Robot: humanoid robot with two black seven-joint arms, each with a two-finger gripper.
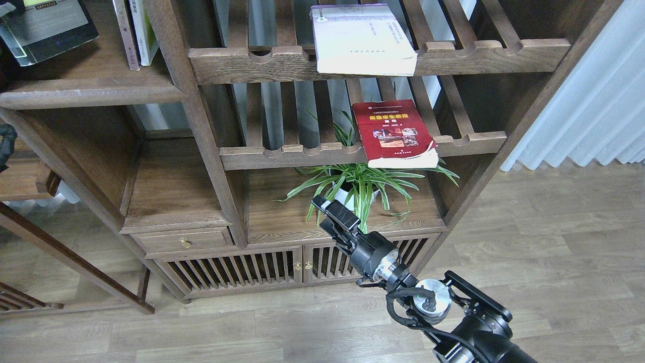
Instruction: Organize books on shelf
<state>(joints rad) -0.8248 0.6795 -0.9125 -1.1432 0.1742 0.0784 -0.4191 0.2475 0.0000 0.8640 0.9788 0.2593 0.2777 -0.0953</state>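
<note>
The right arm is reaching up from the lower right edge, its gripper pointing up-left in front of the plant and hanging free of it. Whether the jaws are open or closed I cannot tell; they are holding nothing visible. The grey-black book is held tilted by the left gripper at the shelf at top left, beside two thin upright books. The white book is lying on the upper rack, overhanging its rail. The red book is lying on the lower rack, likewise overhanging.
</note>
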